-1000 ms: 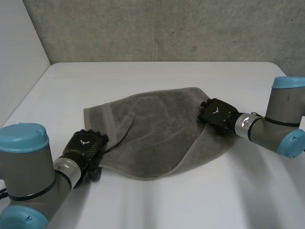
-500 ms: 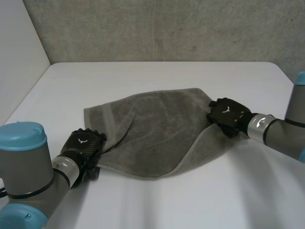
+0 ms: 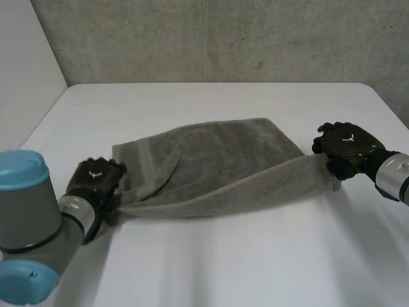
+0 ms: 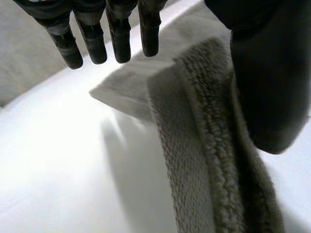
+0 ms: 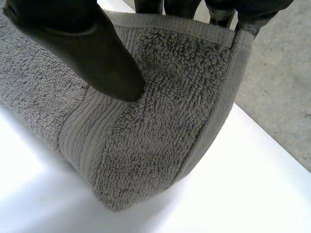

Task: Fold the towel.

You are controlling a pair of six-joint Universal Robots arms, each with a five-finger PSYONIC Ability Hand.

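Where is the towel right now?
In the head view the grey towel is stretched across the middle of the white table, its left corner held by the left hand and its right end by the right hand.

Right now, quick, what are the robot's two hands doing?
Left hand: shut on the towel, at its left corner.
Right hand: shut on the towel's right corner, pinched under its thumb.

Head view: the left hand (image 3: 96, 182) covers its own fingers and the towel (image 3: 217, 173) corner beneath it. Right arm (image 3: 391, 178) is cut off at the view's edge just past the wrist.

Right wrist view: fingers (image 5: 182, 6) go behind the hem, tips hidden. Thumb (image 5: 82, 43) covers part of the pile.

Left wrist view: the towel runs out past the edge.
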